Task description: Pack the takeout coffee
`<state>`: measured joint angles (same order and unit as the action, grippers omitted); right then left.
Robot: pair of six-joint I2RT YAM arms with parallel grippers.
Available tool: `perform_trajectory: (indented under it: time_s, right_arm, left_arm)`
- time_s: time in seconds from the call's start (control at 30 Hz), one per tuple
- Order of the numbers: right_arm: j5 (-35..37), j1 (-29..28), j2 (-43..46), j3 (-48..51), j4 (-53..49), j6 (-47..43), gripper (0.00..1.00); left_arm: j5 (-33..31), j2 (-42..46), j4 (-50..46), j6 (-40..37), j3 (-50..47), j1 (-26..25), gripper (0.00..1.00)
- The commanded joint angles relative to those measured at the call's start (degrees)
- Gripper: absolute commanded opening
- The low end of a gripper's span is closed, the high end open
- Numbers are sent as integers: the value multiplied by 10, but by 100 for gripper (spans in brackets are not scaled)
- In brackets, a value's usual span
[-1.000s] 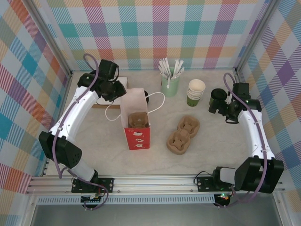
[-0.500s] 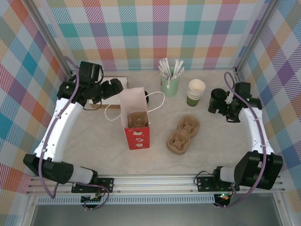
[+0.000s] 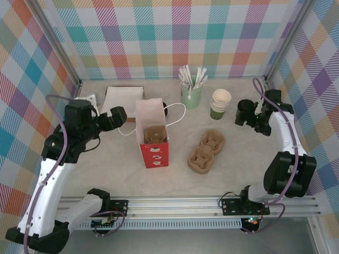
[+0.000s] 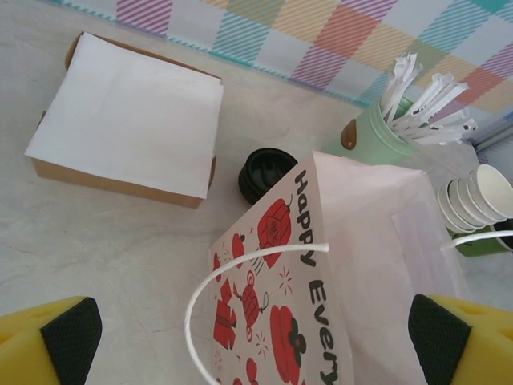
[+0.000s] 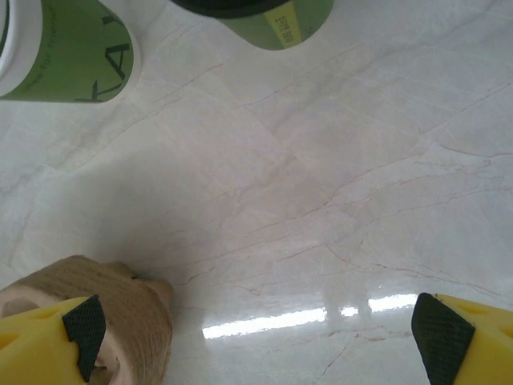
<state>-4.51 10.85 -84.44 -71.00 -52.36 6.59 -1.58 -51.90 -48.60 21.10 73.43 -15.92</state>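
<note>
Round black lids show on the table just behind the bag; from above, the lids peek out at the bag's back edge. The white paper bag with red prints (image 3: 152, 132) stands upright and open with a brown cup carrier inside. My left gripper (image 3: 116, 115) hangs open left of the bag, and the left gripper (image 4: 252, 333) frames the bag's printed side (image 4: 304, 265). My right gripper (image 3: 241, 114) is open over bare table right of the cup stack, with nothing inside the right gripper (image 5: 256, 329). The takeout coffee, a green cup with a dark top (image 5: 256, 16), is cut off by the frame.
A pale green pot of white stirrers (image 3: 190, 92) and a stack of lidless green cups (image 3: 220, 103) stand at the back. One brown pulp carrier lies right of the bag. A white-topped brown box (image 3: 124, 96) sits at the back left.
My left arm has drawn back from the back-left corner toward the near left, uncovering the white-topped box. The right arm has barely moved.
</note>
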Motion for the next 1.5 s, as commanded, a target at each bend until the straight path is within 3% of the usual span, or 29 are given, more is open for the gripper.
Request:
perform_trajectory:
  time_s: [0.0,0.2,0.9,1.27,1.47]
  right_arm:
    - [2,5,-23,-33,-13,-7,100]
    - [-1,6,-103,-105,-22,-10,100]
    - [4,-5,-354,-384,-138,-43,100]
    - [17,-21,-423,-484,-213,-59,99]
    - [24,-23,-400,-480,-202,-49,100]
  left_arm:
    - [-19,27,39,0,-45,7,100]
    - [-17,54,43,13,-83,7,100]
    - [-20,34,38,13,-78,7,100]
    - [-18,28,38,9,-75,7,100]
    - [-16,25,37,10,-77,7,100]
